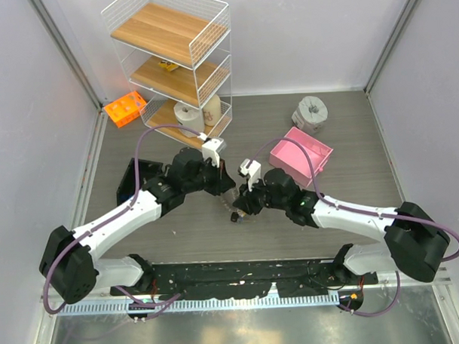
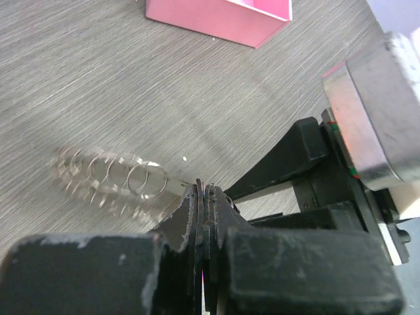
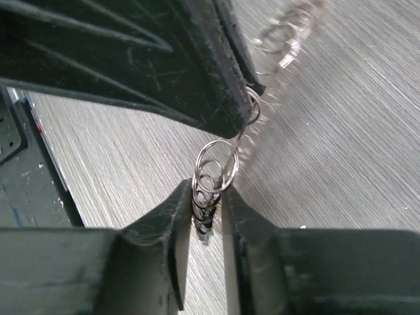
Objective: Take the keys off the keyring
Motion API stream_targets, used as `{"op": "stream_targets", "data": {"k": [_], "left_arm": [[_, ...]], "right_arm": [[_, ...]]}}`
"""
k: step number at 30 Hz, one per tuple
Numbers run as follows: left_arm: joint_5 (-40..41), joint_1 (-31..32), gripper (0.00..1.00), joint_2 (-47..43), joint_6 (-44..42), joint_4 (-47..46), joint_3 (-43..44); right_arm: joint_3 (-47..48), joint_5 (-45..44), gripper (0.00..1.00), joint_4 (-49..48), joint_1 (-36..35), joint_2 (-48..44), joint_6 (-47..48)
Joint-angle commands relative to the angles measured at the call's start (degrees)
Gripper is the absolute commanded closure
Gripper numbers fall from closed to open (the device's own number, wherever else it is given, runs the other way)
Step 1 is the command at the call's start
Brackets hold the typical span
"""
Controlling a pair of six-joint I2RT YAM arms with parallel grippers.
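Right now the keyring (image 2: 111, 177) is strung between the two grippers at mid-table, over bare grey table (image 1: 351, 190). It reads as a chain of small coiled wire rings.

Left gripper (image 2: 202, 197): fingers fully together, clamped on one end of the keyring. In the left wrist view the rest of the loop runs out to the left of the fingertips. It is blurred, low over the wood grain, and I can't tell if it touches.

Right gripper (image 3: 208, 197): fingers drawn in to a narrow slot. A stack of the small rings sits in that slot, touching both pads as far as I can see. One ring stands up above the fingertips and links to the wire coming out from under the left finger (image 3: 164, 59) just above. More rings trail off to the upper right, out of focus. There's a dark bit low in the slot, could be a key head, can't tell.

Keys (image 1: 237, 215): from the top camera they are a small dark cluster just below the two fingertips, too small to sort by colour.

The grippers are tip to tip and almost touching. The pink box (image 1: 308, 158) is just behind the right arm. The toilet paper roll (image 1: 312, 112) is further back, and the wire shelf rack (image 1: 173, 61) is at back left.
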State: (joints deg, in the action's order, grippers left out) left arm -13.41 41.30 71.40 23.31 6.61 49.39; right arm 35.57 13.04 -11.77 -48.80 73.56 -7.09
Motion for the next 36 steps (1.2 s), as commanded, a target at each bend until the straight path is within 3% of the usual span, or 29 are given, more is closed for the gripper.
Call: {"op": "stream_targets", "data": {"k": [1, 3, 6, 10, 15, 20, 26, 31, 36], "left_arm": [[-2.2, 0.3, 1.0, -1.0, -0.4, -1.9, 4.5], [-2.8, 0.3, 1.0, -1.8, -0.4, -0.1, 5.6], [-2.4, 0.3, 0.85, -5.0, -0.5, 3.1, 7.2], [-2.1, 0.3, 0.6, -12.7, -0.4, 7.2, 7.4], [-2.6, 0.3, 0.4, -22.4, 0.8, 9.6, 3.2], [-4.5, 0.3, 0.37, -28.6, 1.3, 4.7, -4.6], [-1.2, 2.1, 0.36, -29.0, -2.5, -0.7, -8.1], [4.6, 6.2, 0.38, -30.2, -11.3, -8.4, -10.0], [1.7, 9.0, 0.38, -33.8, -18.8, -20.3, -15.2]], "right_arm": [[2.5, -4.2, 0.79, -1.4, -1.1, -0.8, 0.5], [2.5, -6.1, 0.86, -0.6, -1.3, -2.1, 0.6], [2.2, -9.2, 0.95, 0.6, -1.5, -5.9, 0.8], [3.0, -12.0, 0.95, 2.9, -1.4, -11.6, 1.8], [5.5, -16.9, 0.95, 4.6, -1.5, -18.2, 2.4], [4.2, -17.6, 0.95, -3.3, -1.6, -25.0, 6.8], [4.8, -15.1, 0.95, -15.7, -1.6, -26.3, 10.6], [9.2, -13.9, 0.95, -15.7, -1.7, -24.7, 7.9], [10.7, -10.8, 0.95, -17.1, -1.7, -25.0, 5.9]]}}
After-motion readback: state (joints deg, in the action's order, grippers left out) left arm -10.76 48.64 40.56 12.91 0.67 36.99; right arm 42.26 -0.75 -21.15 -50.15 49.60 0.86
